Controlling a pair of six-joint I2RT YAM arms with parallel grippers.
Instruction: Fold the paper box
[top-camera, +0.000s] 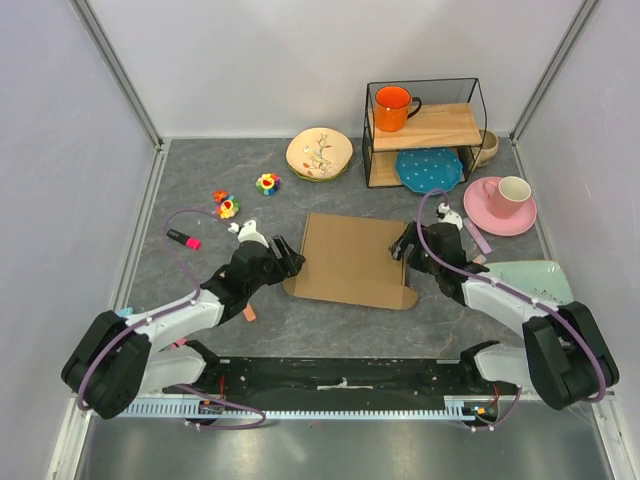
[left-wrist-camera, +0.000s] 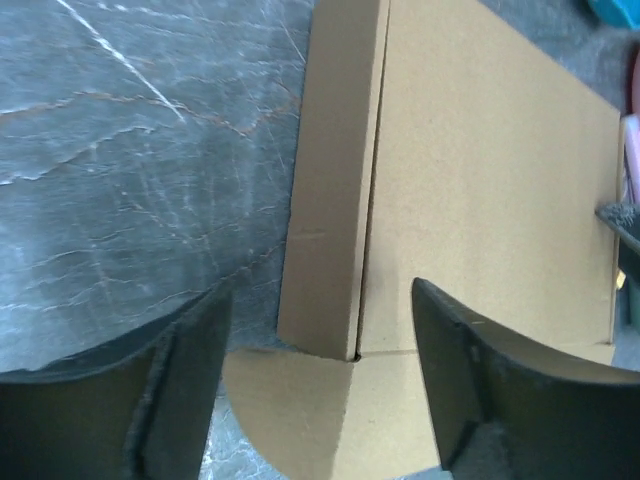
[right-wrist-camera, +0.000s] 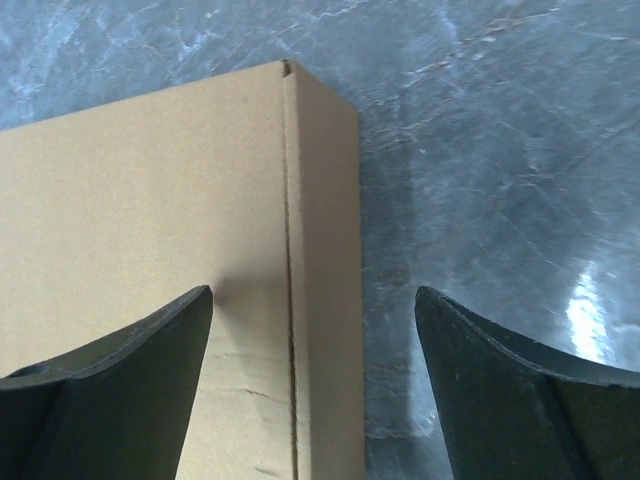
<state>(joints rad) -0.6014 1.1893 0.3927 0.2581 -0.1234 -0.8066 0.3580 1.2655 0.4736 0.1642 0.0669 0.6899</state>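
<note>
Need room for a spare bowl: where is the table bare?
Bare: far-left corner, behind the pink marker and flower toys; also the near strip between the paper box and the arm bases. Crowded: right side, with wire shelf, pink cup and saucer, green plate.

You are looking down through the top camera from above and behind the arm bases, taking in the whole table (top-camera: 200, 190). Your left wrist camera is sitting close over the paper box (top-camera: 350, 258), facing across its left flap between the fingers of the left gripper (left-wrist-camera: 318, 300). Your right wrist camera is looking just as closely past the right gripper (right-wrist-camera: 312, 295) at the opposite edge. All three views are sharing that box
</note>
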